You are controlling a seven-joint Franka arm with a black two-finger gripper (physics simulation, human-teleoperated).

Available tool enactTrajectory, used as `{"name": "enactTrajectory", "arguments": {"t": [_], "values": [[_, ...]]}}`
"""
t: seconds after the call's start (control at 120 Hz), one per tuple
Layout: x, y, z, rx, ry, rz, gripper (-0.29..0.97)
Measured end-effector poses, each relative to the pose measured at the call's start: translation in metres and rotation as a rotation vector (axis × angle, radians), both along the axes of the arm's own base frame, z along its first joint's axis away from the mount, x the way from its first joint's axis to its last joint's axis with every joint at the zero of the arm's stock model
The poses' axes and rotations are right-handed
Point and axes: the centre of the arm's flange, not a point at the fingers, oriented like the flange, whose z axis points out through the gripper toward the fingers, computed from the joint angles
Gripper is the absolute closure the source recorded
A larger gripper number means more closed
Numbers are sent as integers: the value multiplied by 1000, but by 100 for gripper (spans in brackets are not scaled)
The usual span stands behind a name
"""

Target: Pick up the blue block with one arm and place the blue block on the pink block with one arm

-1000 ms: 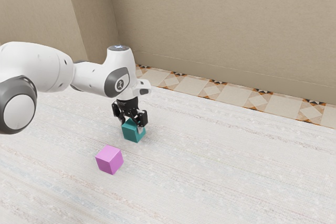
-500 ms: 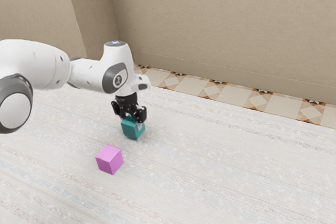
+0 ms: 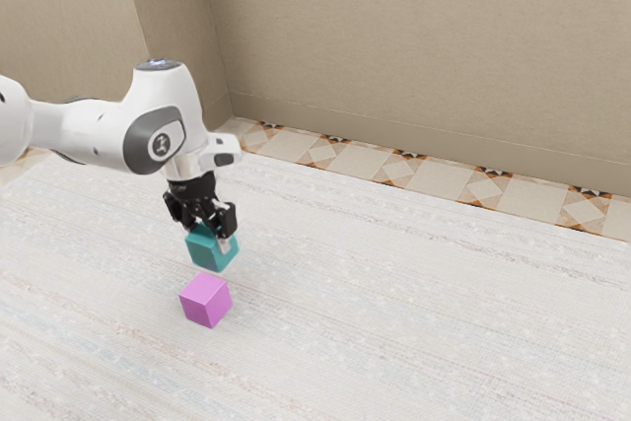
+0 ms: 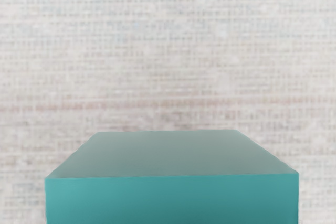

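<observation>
My black two-finger end effector [image 3: 211, 235] is clamped on the small teal-blue cube [image 3: 213, 252], which hangs clear of the pale wood-grain worktop [image 3: 424, 293], just above the small pink cube [image 3: 205, 301] and seemingly a touch off-centre. I judge I should centre it first, square the faces, descend slowly, and release only on contact.

A bare, home-like simulated room: plain beige walls [image 3: 414, 36], a strip of patterned floor tiles [image 3: 444, 179] along the baseboard, and a pale wood-grain counter [image 3: 424, 313].
</observation>
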Motion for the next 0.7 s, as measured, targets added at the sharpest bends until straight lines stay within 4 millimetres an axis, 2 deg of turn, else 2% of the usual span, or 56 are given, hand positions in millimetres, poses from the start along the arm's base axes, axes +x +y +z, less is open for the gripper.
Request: {"name": "enactTrajectory", "arguments": {"t": [0.208,0.425,0.7], "values": [[-24,-4,-14,-1,36,-1,33],[-44,-3,-12,-2,38,3,33],[-43,9,-14,-2,39,30,33]]}}
